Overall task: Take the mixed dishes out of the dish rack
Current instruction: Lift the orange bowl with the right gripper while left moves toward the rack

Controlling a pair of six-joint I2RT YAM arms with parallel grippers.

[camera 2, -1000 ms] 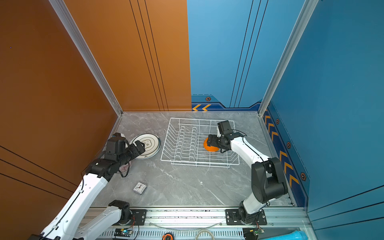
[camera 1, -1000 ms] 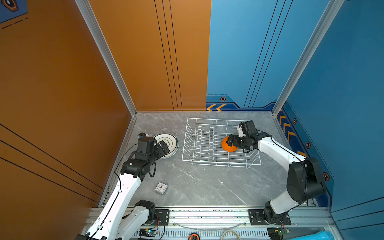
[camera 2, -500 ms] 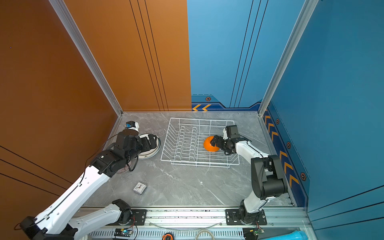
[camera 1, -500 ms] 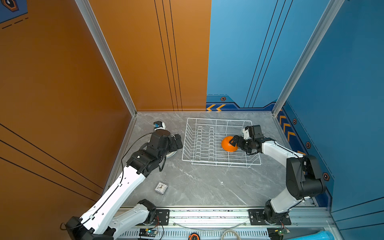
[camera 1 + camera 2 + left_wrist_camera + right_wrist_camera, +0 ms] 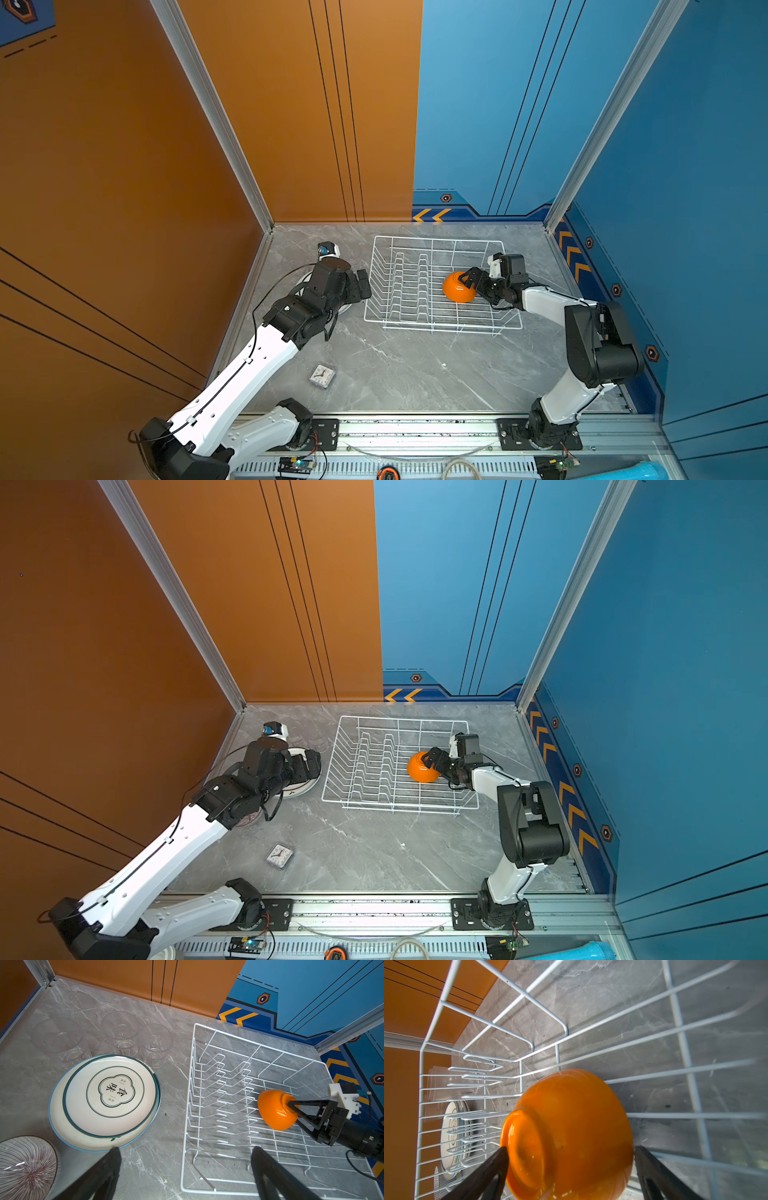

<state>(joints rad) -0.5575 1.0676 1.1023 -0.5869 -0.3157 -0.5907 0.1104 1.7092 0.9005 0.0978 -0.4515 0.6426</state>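
From where I stand, the right pincer (image 5: pixel 468 282) has the orange bowl (image 5: pixel 456 289) filling the gap between its spread jaws. The dish rack (image 5: pixel 409 286) puts floor wires beneath it and zigzag dividers just past its tips, and above it is open air. The left pincer (image 5: pixel 362 286), jaws wide, hangs over a bare strip of table (image 5: pixel 395 374). The stacked plates (image 5: pixel 104 1101) are on one flank and the rack's side wall on the other, with the tumblers (image 5: pixel 122 1032) beyond the plates.

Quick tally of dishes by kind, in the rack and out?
glass tumblers: 3
plates: 2, stacked
bowls: 2, orange bowl in the dish rack, striped bowl outside it
total: 7
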